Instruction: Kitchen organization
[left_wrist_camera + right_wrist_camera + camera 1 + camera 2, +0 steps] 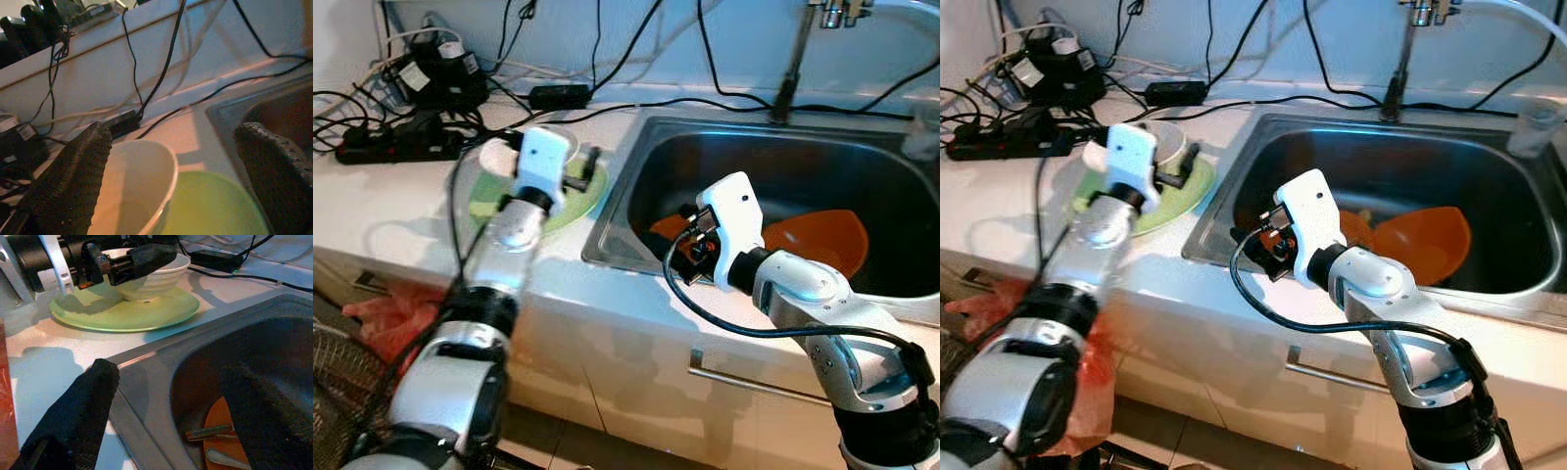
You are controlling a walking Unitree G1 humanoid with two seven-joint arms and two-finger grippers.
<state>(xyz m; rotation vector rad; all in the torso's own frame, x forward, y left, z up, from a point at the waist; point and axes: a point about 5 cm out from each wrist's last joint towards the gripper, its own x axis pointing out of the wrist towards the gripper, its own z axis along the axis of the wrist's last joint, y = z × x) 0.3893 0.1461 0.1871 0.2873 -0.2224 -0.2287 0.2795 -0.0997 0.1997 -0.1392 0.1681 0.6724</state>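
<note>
Bowl (146, 276) on plate (122, 313), left of sink (636, 176).

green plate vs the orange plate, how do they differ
The green plate lies flat on the counter with a white bowl on it; the orange plate sits down in the sink, tilted, carrying no bowl. The left gripper is at the green one, the right gripper near the orange. Both are round.
</note>
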